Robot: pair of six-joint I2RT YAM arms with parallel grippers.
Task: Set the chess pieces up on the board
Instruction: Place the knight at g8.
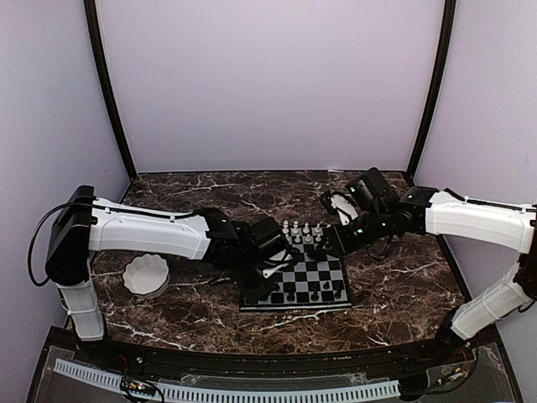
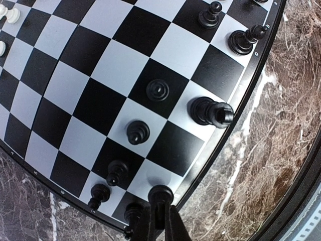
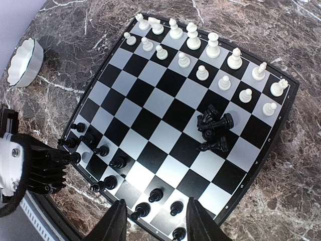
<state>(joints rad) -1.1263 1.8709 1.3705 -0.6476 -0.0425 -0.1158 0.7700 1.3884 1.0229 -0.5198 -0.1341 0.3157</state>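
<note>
Left wrist view: the left gripper [image 2: 160, 194] is closed on a black chess piece, which shows between its fingertips. It hangs over a pale square at the border of the board [image 2: 108, 65], where the checks meet the marble tabletop [image 2: 281, 125]. The fingers grip the black piece by its upper part. More black pieces [image 2: 137, 132] stand on nearby squares along that edge, and one larger black piece [image 2: 213, 111] stands near the rim.

In the right wrist view the right gripper [image 3: 156, 222] is open, fingers spread wide and holding nothing, above the black side of the board. Below it the white pieces [image 3: 193, 36] stand in two rows along the far edge. A heap of toppled black pieces [image 3: 213, 128] lies mid-board, nearer the white rows. A white scalloped bowl [image 3: 22, 60] sits on the tabletop, well apart from the board.
</note>
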